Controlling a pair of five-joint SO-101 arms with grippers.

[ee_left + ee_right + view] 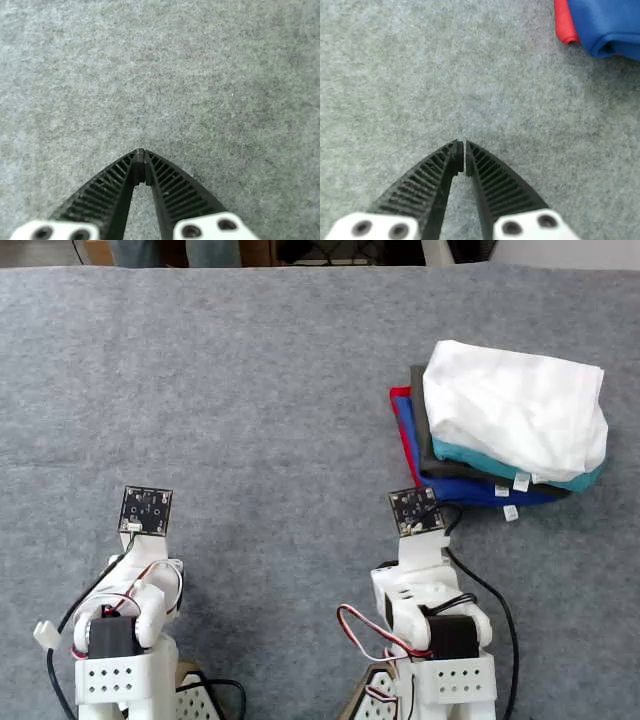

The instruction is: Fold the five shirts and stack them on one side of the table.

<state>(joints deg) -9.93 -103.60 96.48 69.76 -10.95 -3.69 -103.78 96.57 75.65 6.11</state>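
Stacked on tabletop (250,370): folded shirts (500,440), white on top. Left claw (141,152) clenched, empty. Right claw (464,145) clenched, empty, near them.

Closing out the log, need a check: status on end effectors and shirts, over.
Left end effector shut, empty. Right end effector shut, empty, near shirt stack. Stack: five layers, white on top, right arm's side. Nothing in the way.

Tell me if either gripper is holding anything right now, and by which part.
Nothing is held. The left gripper and the right gripper are both shut and empty; the shirts lie stacked apart from them.
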